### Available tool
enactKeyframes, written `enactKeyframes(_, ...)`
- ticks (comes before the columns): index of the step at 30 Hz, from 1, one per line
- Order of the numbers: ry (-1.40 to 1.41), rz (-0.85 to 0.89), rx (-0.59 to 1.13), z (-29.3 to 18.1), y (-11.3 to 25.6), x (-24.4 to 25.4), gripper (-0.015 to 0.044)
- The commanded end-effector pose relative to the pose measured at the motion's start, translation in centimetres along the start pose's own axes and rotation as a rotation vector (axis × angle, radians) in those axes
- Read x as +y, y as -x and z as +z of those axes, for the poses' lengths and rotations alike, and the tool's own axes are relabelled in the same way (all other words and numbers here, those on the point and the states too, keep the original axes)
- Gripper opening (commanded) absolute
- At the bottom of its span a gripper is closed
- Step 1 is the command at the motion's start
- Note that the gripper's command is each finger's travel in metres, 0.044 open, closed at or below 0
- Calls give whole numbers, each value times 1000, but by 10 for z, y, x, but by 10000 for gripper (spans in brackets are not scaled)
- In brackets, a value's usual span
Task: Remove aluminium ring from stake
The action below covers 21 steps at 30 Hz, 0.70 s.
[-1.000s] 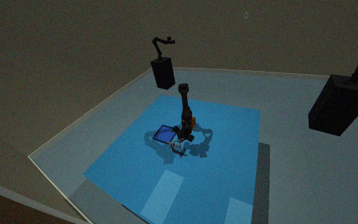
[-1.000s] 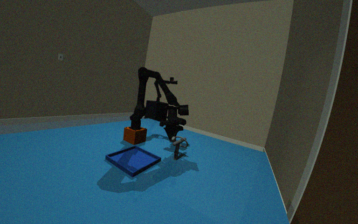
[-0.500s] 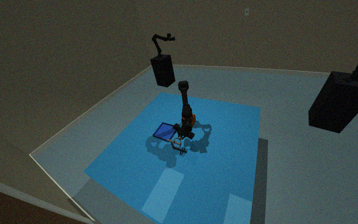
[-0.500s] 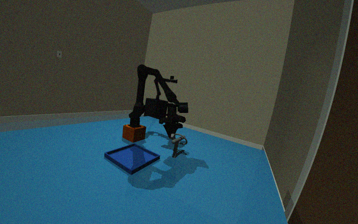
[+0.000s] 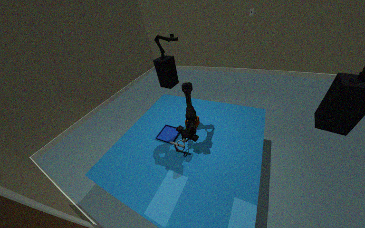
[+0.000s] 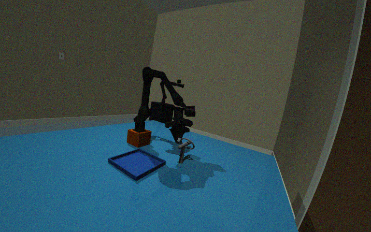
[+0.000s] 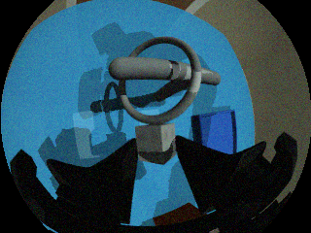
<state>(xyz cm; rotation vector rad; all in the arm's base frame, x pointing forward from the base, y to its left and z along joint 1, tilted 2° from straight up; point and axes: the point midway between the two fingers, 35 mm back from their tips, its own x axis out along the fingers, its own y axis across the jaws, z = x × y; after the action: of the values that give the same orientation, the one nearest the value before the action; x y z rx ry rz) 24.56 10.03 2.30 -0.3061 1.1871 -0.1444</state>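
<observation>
Holding ring's tab point(image 5: 184, 139) point(image 6: 179, 139) point(image 7: 155, 137), end effector point(image 5: 185, 138) point(image 6: 178, 141) point(image 7: 155, 142) is part-closed. Ring point(image 5: 175, 147) point(image 6: 193, 145) point(image 7: 160, 119) loops cross-bar point(image 5: 173, 143) point(image 6: 183, 145) point(image 7: 141, 68), just beyond fingertips; bar's far-from-tray end seemingly needs freeing, by shift away from tray point(image 5: 160, 131) point(image 6: 122, 170) point(image 7: 235, 131).

Drab olive-brown walls meet in a corner at the upper left of the top view, and a small pale wall plate point(image 5: 251, 12) point(image 6: 61, 56) hangs on one of them. Pale skirting edges the grey-blue floor point(image 5: 304, 172). Over it lies a bright blue mat point(image 5: 215, 172) point(image 6: 68, 191) point(image 7: 44, 63), with two lighter patches towards the bottom of the top view. A black pedestal point(image 5: 339, 107) stands at the right of that frame, another block point(image 5: 166, 72) at upper centre. The light is dim, and a dark brown surface fills the lower left corner.
</observation>
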Motion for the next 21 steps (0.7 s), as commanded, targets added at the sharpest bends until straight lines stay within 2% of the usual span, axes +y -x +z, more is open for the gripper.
enactKeyframes(1, -6, 0, -13, 5, 4, 2, 0)
enactKeyframes(21, -7, 0, -12, 5, 5, 6, 0)
